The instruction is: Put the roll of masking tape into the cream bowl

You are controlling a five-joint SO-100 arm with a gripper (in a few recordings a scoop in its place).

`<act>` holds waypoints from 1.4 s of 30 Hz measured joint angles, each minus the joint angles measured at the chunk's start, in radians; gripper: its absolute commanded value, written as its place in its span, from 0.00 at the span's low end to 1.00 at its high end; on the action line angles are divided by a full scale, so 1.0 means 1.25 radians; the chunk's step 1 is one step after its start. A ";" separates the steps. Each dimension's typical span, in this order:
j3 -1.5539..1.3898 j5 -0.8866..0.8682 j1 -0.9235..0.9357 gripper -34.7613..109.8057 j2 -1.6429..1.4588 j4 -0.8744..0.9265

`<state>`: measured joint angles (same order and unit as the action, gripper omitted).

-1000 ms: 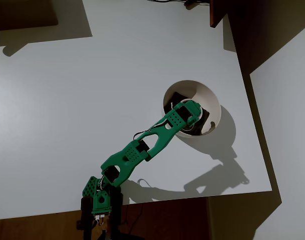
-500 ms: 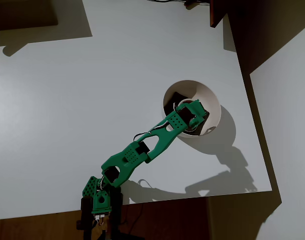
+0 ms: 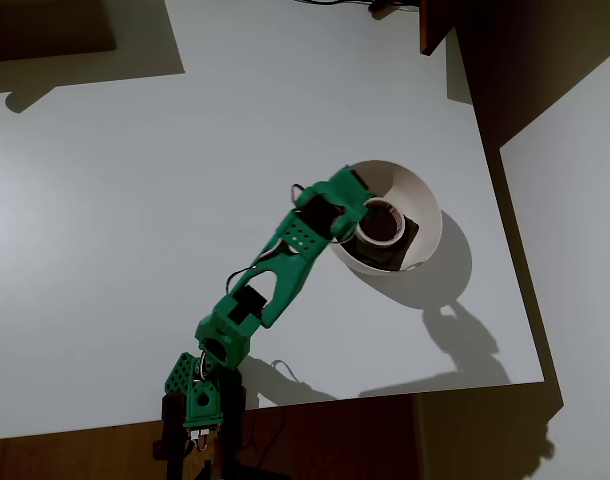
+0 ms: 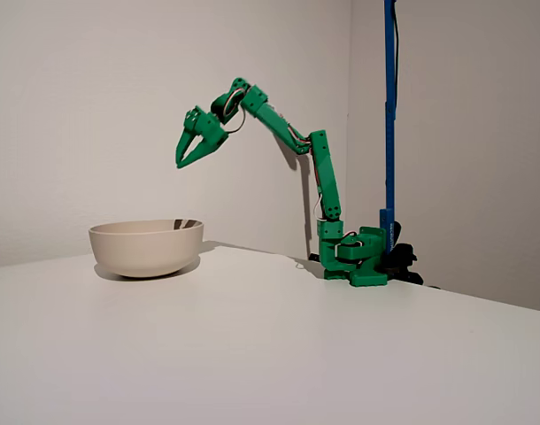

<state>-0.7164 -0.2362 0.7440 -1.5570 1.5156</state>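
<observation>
Overhead view: green arm [image 3: 275,280] reaches from its base at the bottom edge up and to the right across the white table [image 3: 135,200], its gripper [image 3: 353,212] over the left rim of the cream bowl [image 3: 425,215].
Fixed view, arm pose: base sits at the right on the table [image 4: 252,354]; lower link stands almost upright, upper link slopes up and left, wrist bends down.
Gripper height: in the fixed view the gripper [image 4: 183,158] hangs well above the cream bowl [image 4: 146,246], tips pointing down and left, touching nothing.
Gripper state: jaws fully shut, nothing between them.
Roll of masking tape [image 3: 379,221]: lies flat inside the bowl, hole facing up, reddish core showing, just right of the gripper.
Bowl contents: dark brown pieces [image 3: 403,238] under and around the tape ring.
Bowl place: on the table's right half in the overhead view, at the left in the fixed view.
</observation>
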 measured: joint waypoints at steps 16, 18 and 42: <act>-0.276 0.112 -0.398 0.18 -0.481 0.099; -0.350 0.125 -0.448 0.18 -0.553 0.098; -1.298 0.172 -0.634 0.18 -1.127 -0.214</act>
<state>-2.3393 -0.0215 -0.0491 -2.9652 1.2487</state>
